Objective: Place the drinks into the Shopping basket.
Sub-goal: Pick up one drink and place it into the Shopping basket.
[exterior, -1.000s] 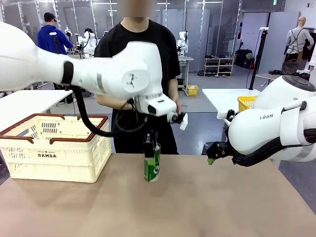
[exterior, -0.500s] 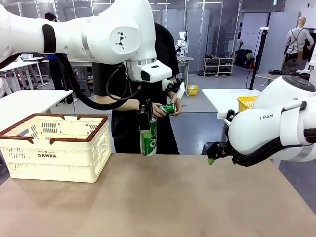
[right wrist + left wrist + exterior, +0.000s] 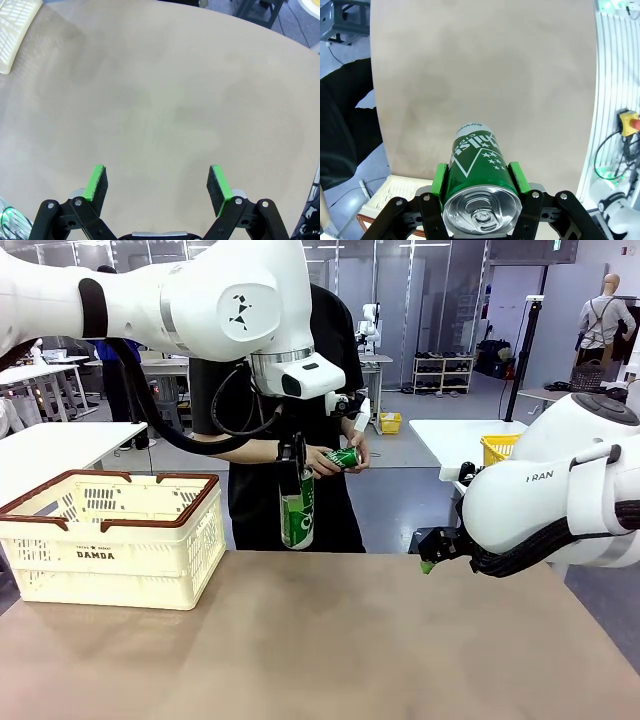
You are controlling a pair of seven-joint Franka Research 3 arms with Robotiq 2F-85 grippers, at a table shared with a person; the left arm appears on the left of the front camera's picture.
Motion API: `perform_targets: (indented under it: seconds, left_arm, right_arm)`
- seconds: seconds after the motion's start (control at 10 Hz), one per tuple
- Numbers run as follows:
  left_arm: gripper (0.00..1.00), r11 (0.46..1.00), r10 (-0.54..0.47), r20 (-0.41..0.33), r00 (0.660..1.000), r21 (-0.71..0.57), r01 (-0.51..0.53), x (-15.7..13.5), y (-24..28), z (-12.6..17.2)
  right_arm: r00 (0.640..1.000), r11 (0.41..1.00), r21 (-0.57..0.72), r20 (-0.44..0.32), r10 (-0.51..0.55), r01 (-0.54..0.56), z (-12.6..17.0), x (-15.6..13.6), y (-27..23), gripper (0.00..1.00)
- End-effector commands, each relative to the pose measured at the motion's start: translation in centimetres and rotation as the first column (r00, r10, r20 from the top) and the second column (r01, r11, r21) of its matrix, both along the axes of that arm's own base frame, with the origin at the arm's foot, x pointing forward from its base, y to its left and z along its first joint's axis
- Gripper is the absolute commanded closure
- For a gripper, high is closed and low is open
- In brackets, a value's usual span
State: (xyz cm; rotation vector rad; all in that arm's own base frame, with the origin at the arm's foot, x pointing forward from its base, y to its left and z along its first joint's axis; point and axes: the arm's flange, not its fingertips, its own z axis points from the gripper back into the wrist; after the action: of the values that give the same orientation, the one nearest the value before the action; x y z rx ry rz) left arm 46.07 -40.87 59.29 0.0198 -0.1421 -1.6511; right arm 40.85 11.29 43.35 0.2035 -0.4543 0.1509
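A green drink can with white marks hangs upright in the air above the table's far edge, held from above by my left gripper. In the left wrist view the green pads clamp both sides of the can, its silver top facing the camera. The person at the far side holds a second green can in both hands. The cream Shopping basket with its brown rim stands on the table at the left. My right gripper hovers open over bare tabletop, right of centre in the front view.
The brown tabletop spreads wide between basket and right arm. A yellow mesh basket sits on a white table behind the right arm. A corner of the cream basket shows at the top left of the right wrist view.
My left gripper lifted the green can off the table and carried it up and slightly left. The person brought a second green can up in their hands. The right arm stayed still.
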Motion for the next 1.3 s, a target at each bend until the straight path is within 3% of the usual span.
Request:
perform_targets:
  seconds: [0.0,0.3,0.4,0.6,0.8,0.9,1.2]
  left_arm:
    - [1.00,1.000,-0.004,-0.002,1.000,-0.014,0.004,-0.2,0.0,0.4]
    - [1.00,1.000,-0.004,-0.002,1.000,-0.014,0.004,-0.2,0.0,0.4]
    - [0.41,1.000,-0.002,-0.004,1.000,0.001,0.002,0.0,-0.1,-0.2]
    - [0.41,0.996,0.086,0.038,0.996,0.032,-0.088,3.0,3.4,1.8]
    - [0.41,0.982,0.187,0.063,0.980,-0.033,-0.186,5.5,8.4,4.5]
    - [0.41,0.970,0.243,0.114,0.963,-0.036,-0.241,6.4,11.1,5.8]
    - [0.41,0.886,0.459,0.103,0.883,-0.127,-0.446,9.5,21.9,8.8]
  right_arm:
    - [1.000,1.000,0.002,0.000,0.001,-0.001,0.0,0.0,-0.1,0.00]
    - [1.000,1.000,0.002,0.000,0.001,-0.001,0.0,0.0,-0.1,0.00]
    - [1.000,1.000,0.002,0.000,0.001,-0.001,0.0,0.0,-0.1,0.00]
    - [1.000,1.000,0.002,0.000,0.001,-0.001,0.0,0.0,-0.1,0.00]
    - [1.000,1.000,0.002,0.000,0.001,-0.001,0.0,0.0,-0.1,0.00]
    - [1.000,1.000,0.002,0.000,0.001,-0.001,0.0,0.0,-0.1,0.00]
    - [1.000,1.000,0.002,0.000,0.001,-0.001,0.0,0.0,-0.1,0.00]
